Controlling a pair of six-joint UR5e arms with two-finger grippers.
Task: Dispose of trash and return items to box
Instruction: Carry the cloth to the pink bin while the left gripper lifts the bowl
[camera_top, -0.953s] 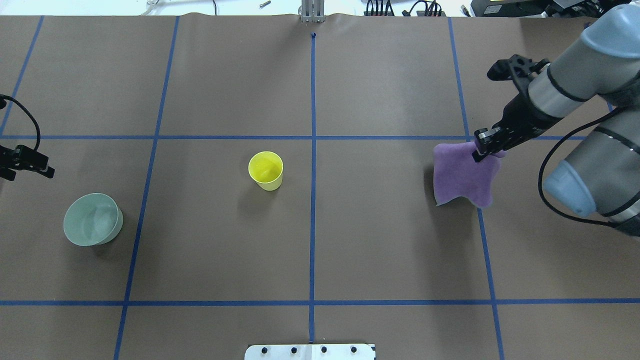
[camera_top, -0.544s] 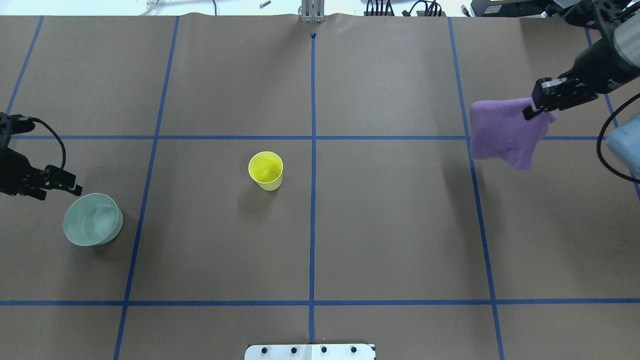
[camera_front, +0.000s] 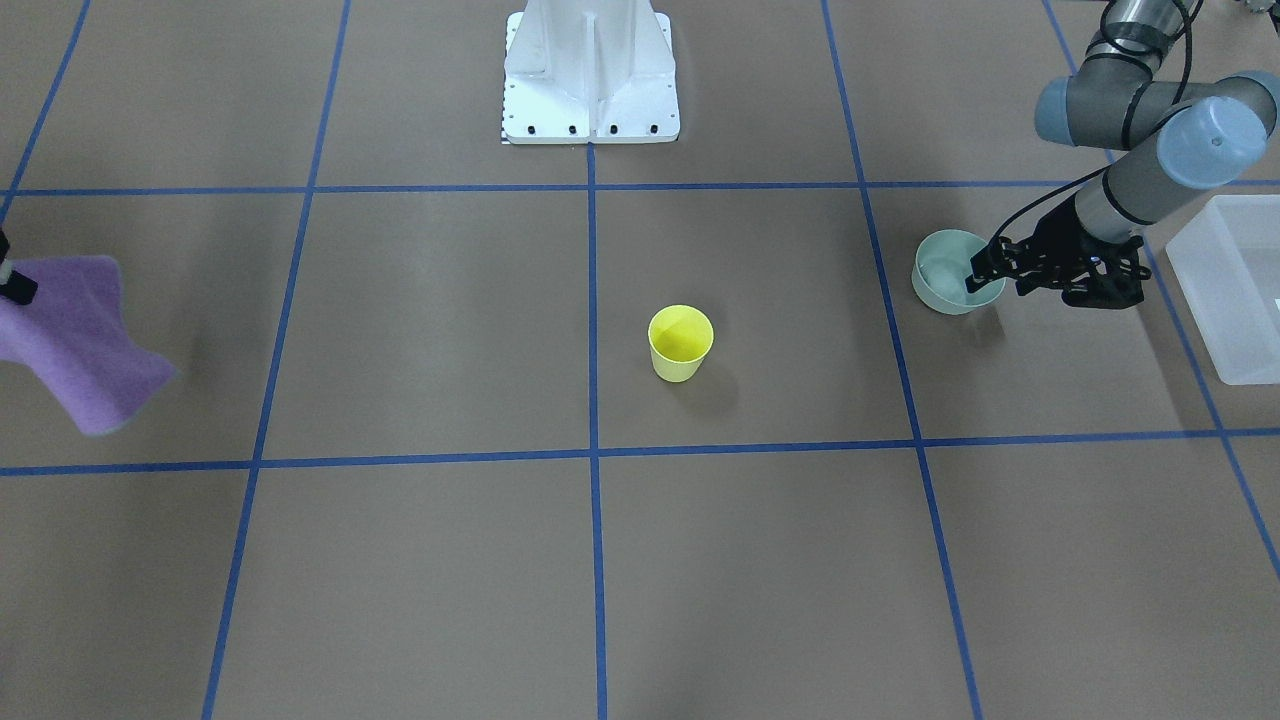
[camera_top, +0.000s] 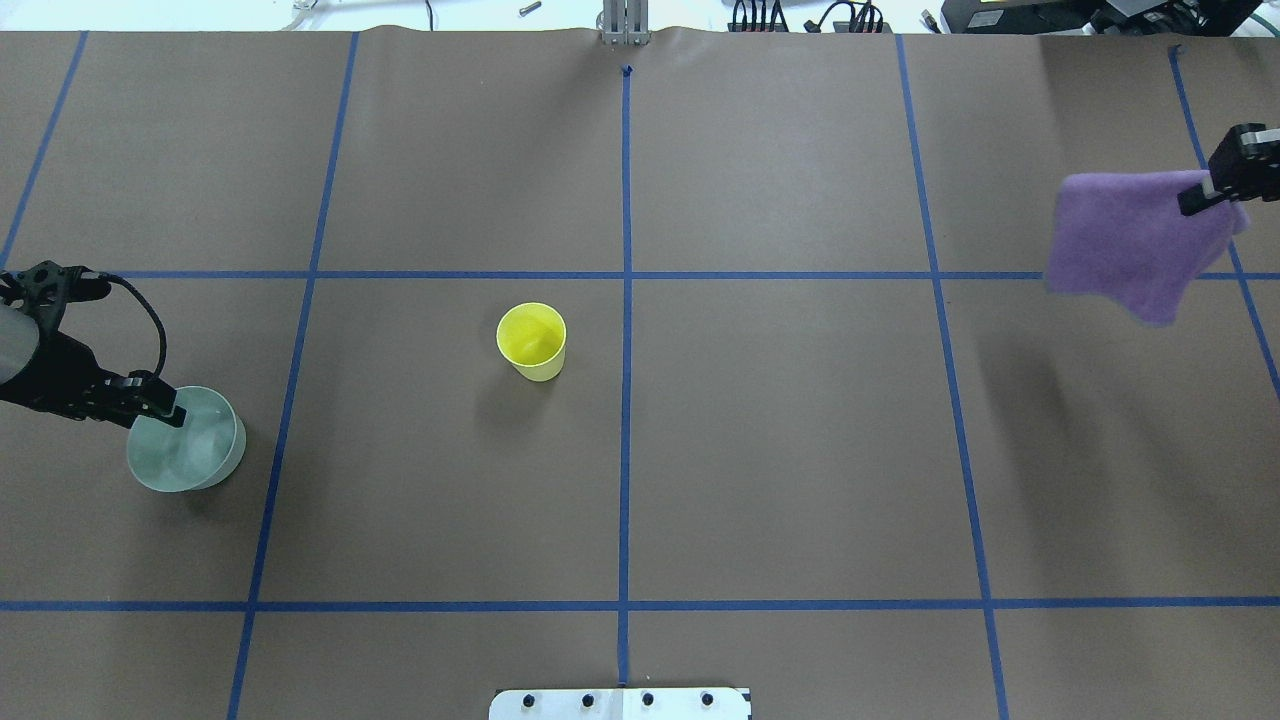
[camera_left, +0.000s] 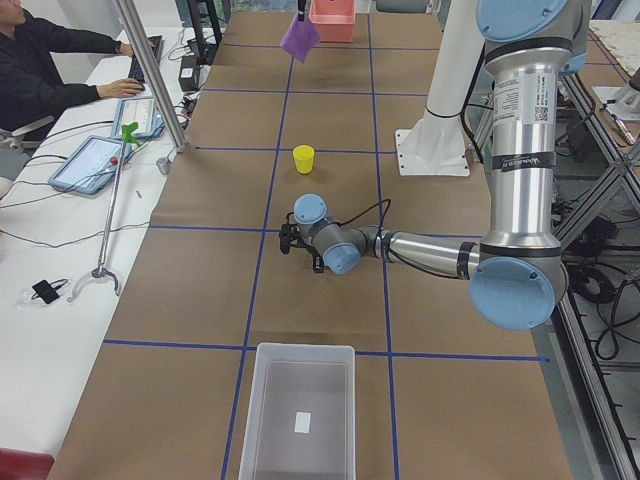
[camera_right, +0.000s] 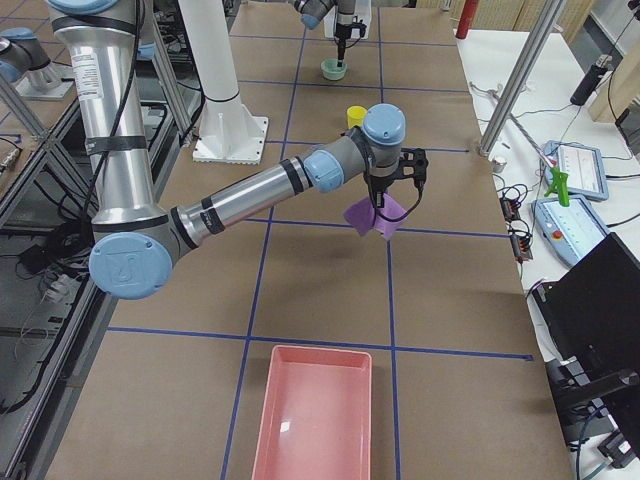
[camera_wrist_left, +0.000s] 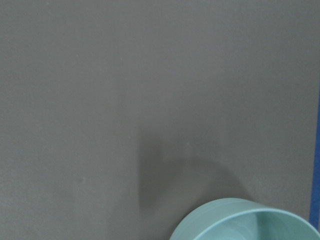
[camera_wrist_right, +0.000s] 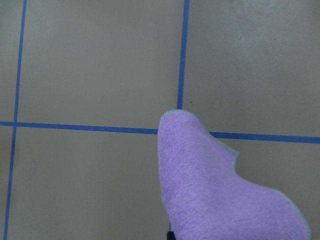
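Note:
The yellow cup (camera_top: 532, 340) stands upright near the table's middle, also in the front view (camera_front: 681, 343). The pale green bowl (camera_top: 195, 450) sits at the left, and shows in the front view (camera_front: 938, 283) and at the bottom of the left wrist view (camera_wrist_left: 240, 222). My left gripper (camera_top: 165, 410) is open at the bowl's rim, and shows in the front view (camera_front: 982, 270). My right gripper (camera_top: 1200, 198) is shut on a purple cloth (camera_top: 1130, 245) and holds it in the air at the far right. The translucent box (camera_front: 1205, 300) stands beyond the bowl, at my left end of the table.
A pink tray (camera_right: 315, 415) lies at the table's right end. The white robot base (camera_front: 590, 70) is at the middle of my side. Blue tape lines cross the brown table cover. An operator (camera_left: 50, 70) sits at a side desk.
My right gripper has carried the purple cloth up off the table and out to the far right. My left gripper has moved in from the left edge to the bowl's rim.

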